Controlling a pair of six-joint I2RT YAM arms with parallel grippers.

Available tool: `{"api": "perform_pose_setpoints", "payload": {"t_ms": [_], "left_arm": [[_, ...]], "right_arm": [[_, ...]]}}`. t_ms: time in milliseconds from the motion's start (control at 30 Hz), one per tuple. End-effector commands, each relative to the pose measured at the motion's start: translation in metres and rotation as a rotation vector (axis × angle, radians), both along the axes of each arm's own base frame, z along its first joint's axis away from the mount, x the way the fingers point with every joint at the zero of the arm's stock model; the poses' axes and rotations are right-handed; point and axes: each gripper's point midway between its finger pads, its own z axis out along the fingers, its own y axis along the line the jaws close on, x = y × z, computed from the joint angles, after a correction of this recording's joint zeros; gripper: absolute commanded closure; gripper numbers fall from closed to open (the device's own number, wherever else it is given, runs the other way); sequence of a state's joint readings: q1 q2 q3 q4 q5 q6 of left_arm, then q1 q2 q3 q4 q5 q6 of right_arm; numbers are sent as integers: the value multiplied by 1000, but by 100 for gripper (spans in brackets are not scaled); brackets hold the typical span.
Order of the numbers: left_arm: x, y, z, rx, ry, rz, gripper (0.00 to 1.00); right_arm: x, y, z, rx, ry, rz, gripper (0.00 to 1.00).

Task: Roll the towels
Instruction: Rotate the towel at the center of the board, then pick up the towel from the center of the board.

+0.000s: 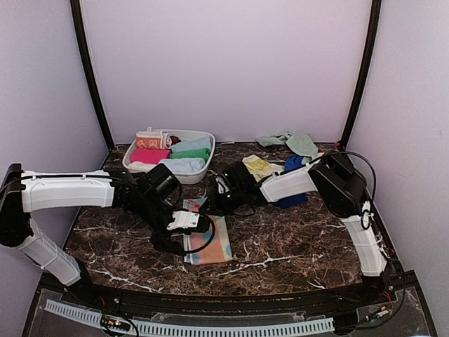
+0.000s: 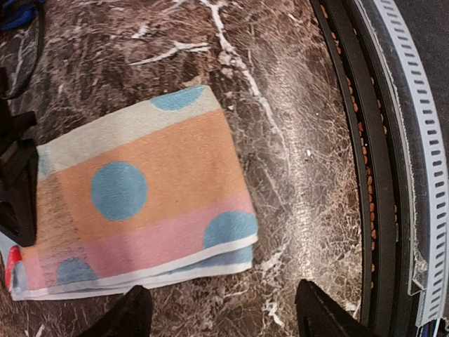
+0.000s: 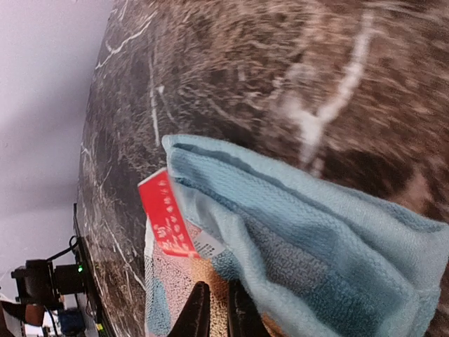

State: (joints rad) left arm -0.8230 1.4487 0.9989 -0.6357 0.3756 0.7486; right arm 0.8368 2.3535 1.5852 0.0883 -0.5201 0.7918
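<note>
Two-arm rolling of a soft hand towel. The spotted towel, orange and pink bands with blue dots on a light-blue terry back, lies flat on the tabletop, left of centre and nearer the near edge than the far one.

The right gripper sits at the towel's far end. Its jaws are clenched almost together, apparently pinching the hem beside the red label, where the blue back is turned up into a loose fold.

The left gripper hovers over the towel's near end, jaws released and wide, with only marble between them.

Rolled towels fill the white tub toward the far-left corner. A mint towel, a yellow-green towel and a dark blue towel wait crumpled toward the far-right corner.

Handling, as judged: the cloth is light, limp and not fragile. It will sag, slide on the polished stone and unroll if let go. Take hold at the hem or corners, and pin the opposite end while the fold is turned over.
</note>
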Motion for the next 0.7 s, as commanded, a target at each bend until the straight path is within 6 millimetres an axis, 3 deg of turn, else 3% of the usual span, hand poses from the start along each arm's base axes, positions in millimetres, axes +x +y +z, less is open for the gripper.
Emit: {"api": "perform_pose_setpoints", "payload": {"t_ms": [0,133,200,333,500,567,667], "left_arm": [[-16,-10,-27,74,-29,-75,30],[-11,-16,-43,121,-54,-80,36],[-3,-14,-52,149,-82,-61,39],[8,-7,-66,169,-83,-11,45],[9,-2,-71,162,-48,4,51],[8,-2,-68,151,-46,3,51],[12,-3,-63,134,-7,38,50]], "right_arm": [[27,-47,-14,-99,-25,-305,90],[27,-63,-12,-117,-28,-389,90],[25,-62,-4,-85,-37,-388,86],[24,-45,40,-29,-122,-266,71],[25,-87,94,-113,-334,-269,52],[15,-106,116,-142,-455,-244,47],[-29,-124,132,-182,-724,-119,43]]}}
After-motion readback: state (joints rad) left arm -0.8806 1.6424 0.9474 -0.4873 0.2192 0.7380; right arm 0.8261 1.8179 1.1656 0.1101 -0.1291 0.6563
